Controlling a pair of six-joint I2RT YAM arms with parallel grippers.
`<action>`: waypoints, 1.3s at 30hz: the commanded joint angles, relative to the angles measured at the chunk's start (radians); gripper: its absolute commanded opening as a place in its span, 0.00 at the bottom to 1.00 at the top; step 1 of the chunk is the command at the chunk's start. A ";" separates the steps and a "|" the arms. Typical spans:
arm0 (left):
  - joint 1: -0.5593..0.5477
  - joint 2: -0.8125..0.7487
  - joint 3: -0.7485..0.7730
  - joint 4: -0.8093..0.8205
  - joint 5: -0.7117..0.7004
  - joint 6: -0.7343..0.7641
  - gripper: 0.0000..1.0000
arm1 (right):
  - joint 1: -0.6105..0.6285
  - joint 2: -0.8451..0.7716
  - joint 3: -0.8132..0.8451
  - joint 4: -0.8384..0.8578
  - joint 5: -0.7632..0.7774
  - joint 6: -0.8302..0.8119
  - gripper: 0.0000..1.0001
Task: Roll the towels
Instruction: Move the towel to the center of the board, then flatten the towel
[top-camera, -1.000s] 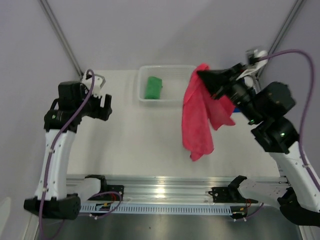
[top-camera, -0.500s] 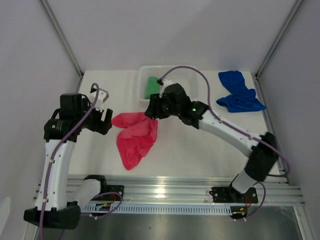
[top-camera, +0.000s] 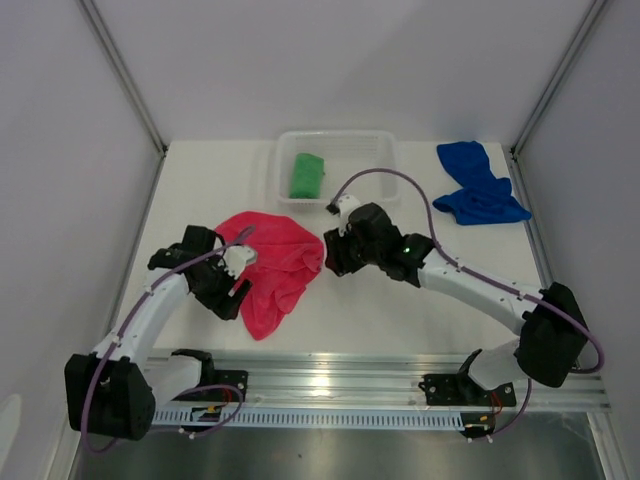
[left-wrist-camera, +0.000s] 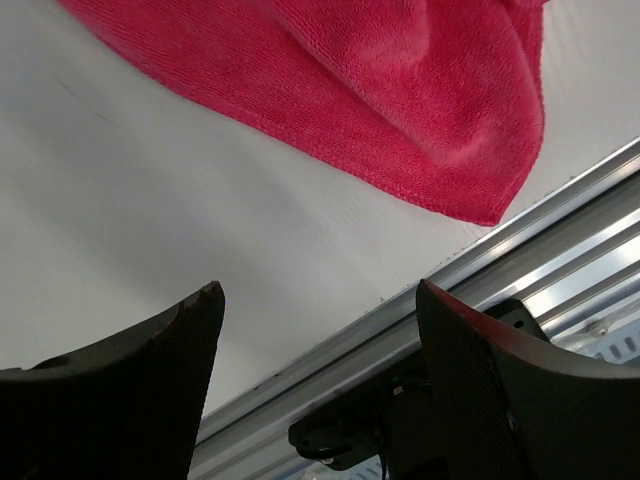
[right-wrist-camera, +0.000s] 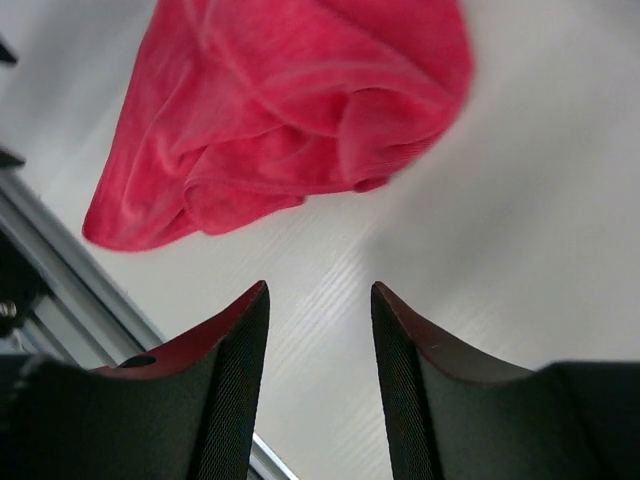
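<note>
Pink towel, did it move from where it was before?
Yes. The pink towel went left: it hung at the right end of the white basket; now it lies crumpled in front of its left end.

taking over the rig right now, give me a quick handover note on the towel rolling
Left gripper: open, empty, low over the table at the left edge of the pink-red towel.
Right gripper: open, empty, by that towel's right edge.
Green towel: compact bundle in the white basket, looks rolled.
Blue towel: crumpled at the far right, not rolled.
Left to do: the pink-red towel lies loose mid-table; flatten and roll it, then the blue one.
</note>
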 joint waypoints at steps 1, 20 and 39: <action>0.034 0.068 0.000 0.114 -0.053 0.056 0.79 | 0.110 0.060 -0.065 0.173 -0.056 -0.200 0.48; 0.641 0.146 0.100 0.116 0.245 0.005 0.74 | 0.484 0.505 0.257 0.150 -0.107 -0.502 0.56; 0.645 0.123 0.147 0.076 0.245 0.034 0.74 | 0.437 0.708 0.403 0.092 -0.004 -0.332 0.08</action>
